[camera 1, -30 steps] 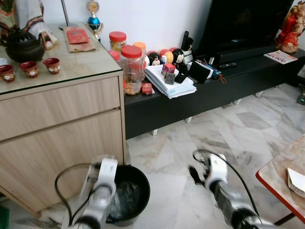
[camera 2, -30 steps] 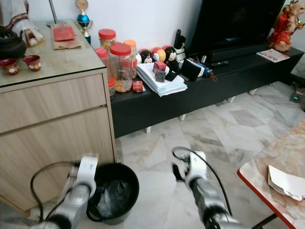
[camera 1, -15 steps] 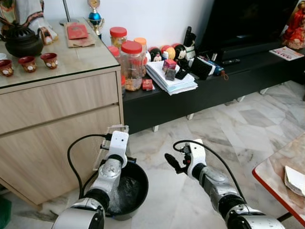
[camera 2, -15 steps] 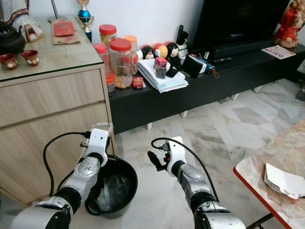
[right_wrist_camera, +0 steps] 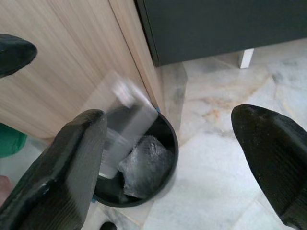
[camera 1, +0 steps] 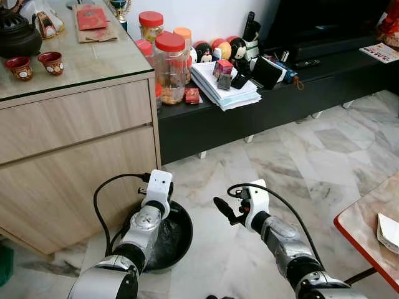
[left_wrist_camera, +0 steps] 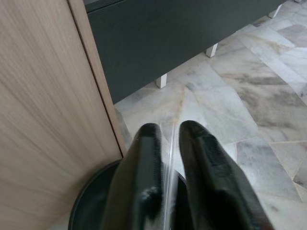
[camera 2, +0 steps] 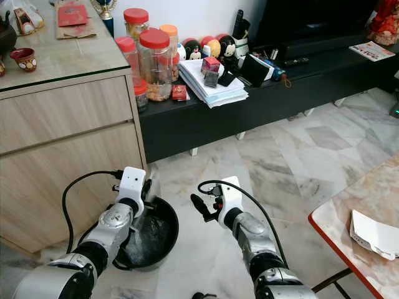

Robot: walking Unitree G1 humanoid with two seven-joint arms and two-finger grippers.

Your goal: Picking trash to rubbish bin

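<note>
Above the black bin (camera 1: 177, 232), left fingers (left_wrist_camera: 144, 163) pinched a clear wrapper (left_wrist_camera: 169, 167); right fingers (right_wrist_camera: 72, 163) spread wide, empty.

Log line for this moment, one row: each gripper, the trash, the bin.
left gripper: over bin, shut on clear plastic piece | right gripper: open, beside bin, holds nothing | black bin: on floor by wooden cabinet

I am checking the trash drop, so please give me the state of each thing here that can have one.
Round black rubbish bin: open-topped, crumpled clear plastic inside.
Left gripper: shut on a thin clear plastic wrapper, above the bin.
Right gripper: open, empty, in the air beside the bin.
Large clear jar with red lid: closed.
Light wooden drawers: shut.
</note>
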